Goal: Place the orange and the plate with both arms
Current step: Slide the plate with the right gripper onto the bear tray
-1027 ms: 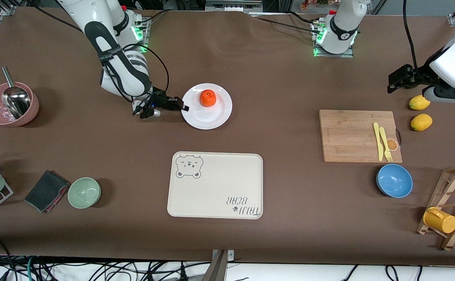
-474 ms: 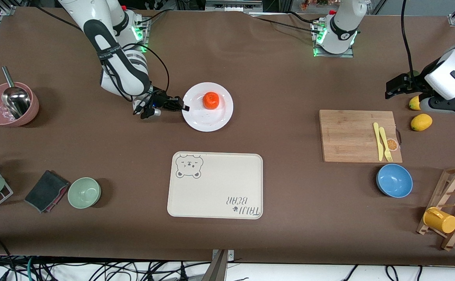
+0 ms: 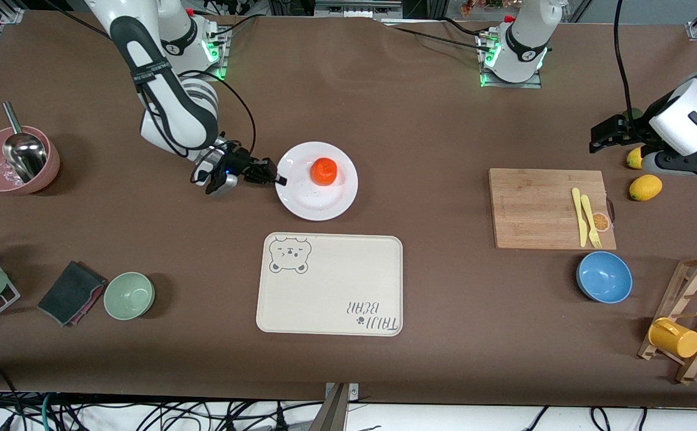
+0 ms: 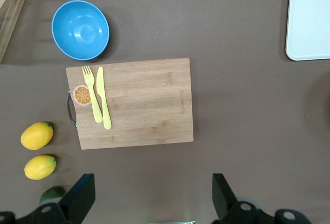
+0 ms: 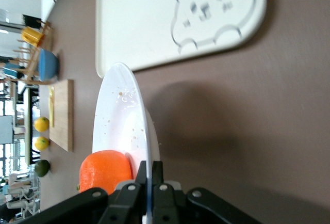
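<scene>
Edgewise, fingers [image 5: 149, 175] pinching plate [image 5: 121, 126] rim.

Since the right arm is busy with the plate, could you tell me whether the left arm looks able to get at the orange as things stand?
Probably yes: the orange sits uncovered on the plate, open from above. The left end effector, open, hangs by the lemons.

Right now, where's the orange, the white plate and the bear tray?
orange [image 3: 323, 171], front view, middle of the fruit.
plate [image 3: 318, 206], front view, bare rim nearest the camera.
bear tray [image 3: 336, 281], front view, plain middle.
</scene>
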Robot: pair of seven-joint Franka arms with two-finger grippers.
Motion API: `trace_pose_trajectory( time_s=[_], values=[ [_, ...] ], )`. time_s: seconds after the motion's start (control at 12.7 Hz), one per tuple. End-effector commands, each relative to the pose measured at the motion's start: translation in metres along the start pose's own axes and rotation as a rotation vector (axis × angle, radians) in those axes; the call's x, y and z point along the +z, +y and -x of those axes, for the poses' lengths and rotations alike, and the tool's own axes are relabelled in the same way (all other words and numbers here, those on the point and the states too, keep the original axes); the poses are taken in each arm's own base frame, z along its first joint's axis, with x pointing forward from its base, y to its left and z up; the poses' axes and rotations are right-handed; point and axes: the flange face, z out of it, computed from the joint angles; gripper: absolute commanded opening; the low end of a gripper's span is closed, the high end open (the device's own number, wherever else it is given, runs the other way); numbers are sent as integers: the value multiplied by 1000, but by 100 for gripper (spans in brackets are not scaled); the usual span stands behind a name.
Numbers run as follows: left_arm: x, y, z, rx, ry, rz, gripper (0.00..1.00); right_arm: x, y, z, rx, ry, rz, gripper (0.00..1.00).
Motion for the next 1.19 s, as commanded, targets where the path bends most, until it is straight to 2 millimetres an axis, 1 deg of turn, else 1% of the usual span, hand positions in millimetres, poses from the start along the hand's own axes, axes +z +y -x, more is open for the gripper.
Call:
trace_pose_trajectory(
  time_s=[0.0,0.16,0.24,0.32,0.47,0.55,0.63,0.79,0.95,1.11],
  values=[
    [-3,-1,-1,18,-8,8,100,-18,-6,-35,2,54,-87,0],
    [-3,-2,-1,15,-8,9,100,-24,-8,-70,30,94,-138,0],
    [-3,-3,-1,14,-7,9,100,-19,-9,-84,52,103,-152,0],
    [-2,-2,-2,15,-8,9,100,-10,-8,-99,70,109,-163,0],
    [-2,-3,-2,14,-8,9,100,17,2,-139,88,132,-194,0],
    [0,-3,-3,14,-11,9,100,27,6,-156,91,147,-204,0],
    [1,-4,-4,12,-14,9,100,35,9,-166,91,156,-211,0],
    [1,-3,-4,13,-14,9,100,50,25,-170,83,154,-206,0],
    [4,-4,-6,13,-19,9,100,63,40,-166,65,145,-196,0],
    [4,-4,-6,13,-19,9,100,70,54,-162,28,145,-187,0]
  ],
)
